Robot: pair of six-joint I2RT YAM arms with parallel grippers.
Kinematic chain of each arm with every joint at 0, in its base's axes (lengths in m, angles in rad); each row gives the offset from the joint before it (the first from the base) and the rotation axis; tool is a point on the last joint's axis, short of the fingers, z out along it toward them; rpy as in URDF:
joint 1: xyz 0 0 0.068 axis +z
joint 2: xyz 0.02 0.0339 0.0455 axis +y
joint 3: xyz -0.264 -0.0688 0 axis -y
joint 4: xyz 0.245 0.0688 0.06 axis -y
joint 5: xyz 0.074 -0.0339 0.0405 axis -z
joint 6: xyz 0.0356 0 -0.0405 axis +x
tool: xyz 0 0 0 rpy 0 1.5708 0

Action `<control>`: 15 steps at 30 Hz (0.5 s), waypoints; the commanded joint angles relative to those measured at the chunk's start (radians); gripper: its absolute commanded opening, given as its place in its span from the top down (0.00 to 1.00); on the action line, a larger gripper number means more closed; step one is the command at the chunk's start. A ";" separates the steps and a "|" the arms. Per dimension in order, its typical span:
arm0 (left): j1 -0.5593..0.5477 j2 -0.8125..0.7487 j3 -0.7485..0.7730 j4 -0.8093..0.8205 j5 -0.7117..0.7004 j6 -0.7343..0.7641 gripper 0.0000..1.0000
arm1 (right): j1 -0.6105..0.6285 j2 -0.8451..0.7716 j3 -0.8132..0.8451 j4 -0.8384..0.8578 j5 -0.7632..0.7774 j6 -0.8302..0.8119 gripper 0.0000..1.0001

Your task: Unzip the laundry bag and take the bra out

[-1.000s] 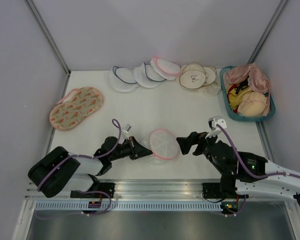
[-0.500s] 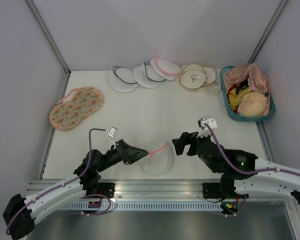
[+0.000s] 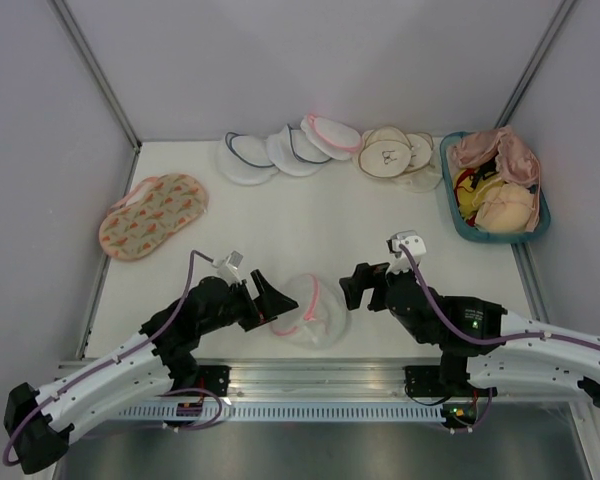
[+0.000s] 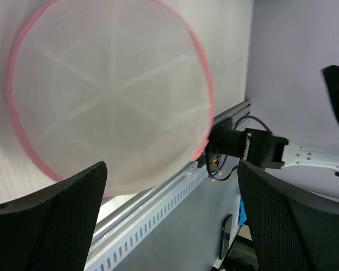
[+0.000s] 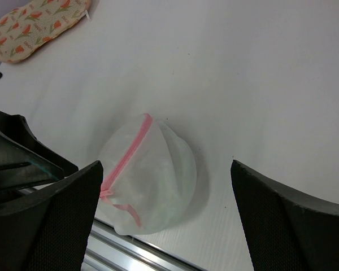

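The laundry bag, white mesh with pink zipper trim, stands tipped on its edge near the table's front. My left gripper is open just left of it, not touching it. In the left wrist view the laundry bag fills the upper left beyond my open left gripper. My right gripper is open a little to the bag's right. The right wrist view has the laundry bag bulging, trim running up its left side, between the fingers of my open right gripper. The bra is hidden.
A teal basket of peach bras and a yellow item sits at the back right. White pouches with blue trim, another pink-trimmed one and cream ones line the back. A floral bag lies left. A metal rail edges the front.
My left gripper opened and let go of the bag's edge. The bag went from being held tipped up to standing tipped on its edge by itself. My right gripper edged left toward it.
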 commanded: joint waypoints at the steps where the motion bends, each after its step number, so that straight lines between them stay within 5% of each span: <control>1: -0.004 0.019 0.024 -0.125 0.043 -0.101 0.01 | -0.002 -0.024 0.022 -0.006 0.024 0.025 0.02; 15: -0.027 -0.153 -0.065 -0.245 0.184 -0.408 0.01 | -0.002 -0.072 -0.033 -0.003 0.073 0.025 0.02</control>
